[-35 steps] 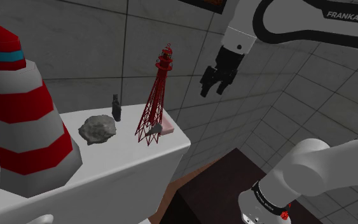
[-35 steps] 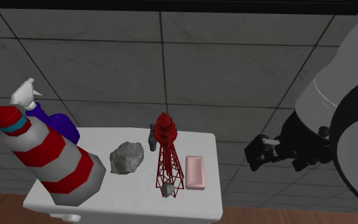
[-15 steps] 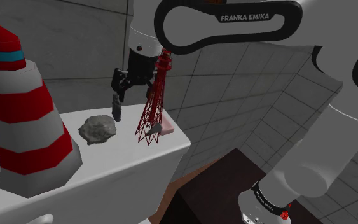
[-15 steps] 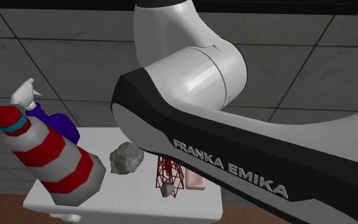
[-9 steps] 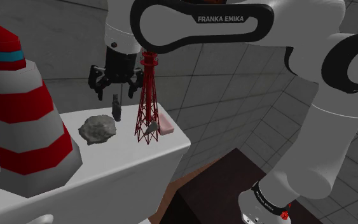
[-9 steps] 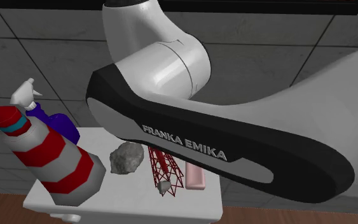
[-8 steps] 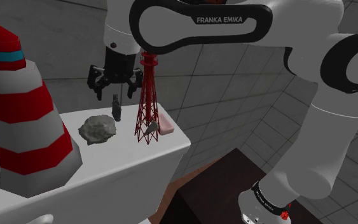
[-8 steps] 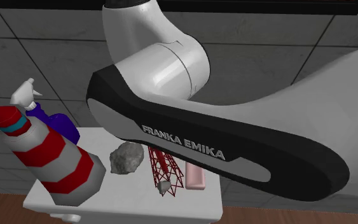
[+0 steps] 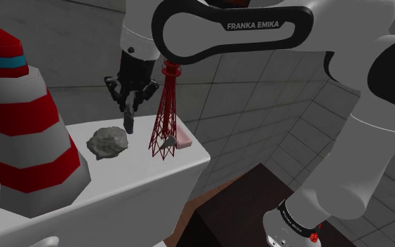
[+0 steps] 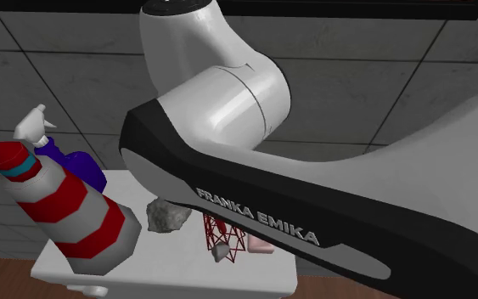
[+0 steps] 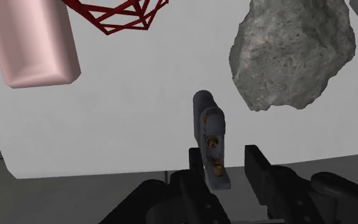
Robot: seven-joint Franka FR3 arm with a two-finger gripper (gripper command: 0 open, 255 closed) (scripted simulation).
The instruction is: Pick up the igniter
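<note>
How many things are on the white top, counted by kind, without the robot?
Striped lighthouse: 1
Red lattice tower: 1
Blue spray bottle: 1
Grey rock: 1
Pink bar: 1
Igniter: 1
Total: 6

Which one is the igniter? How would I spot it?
Look at the white top with the big striped lighthouse. Between the grey rock and the red tower, under the black gripper, stands the igniter. It is the smallest thing there: a slim, dark grey, upright stick.
</note>
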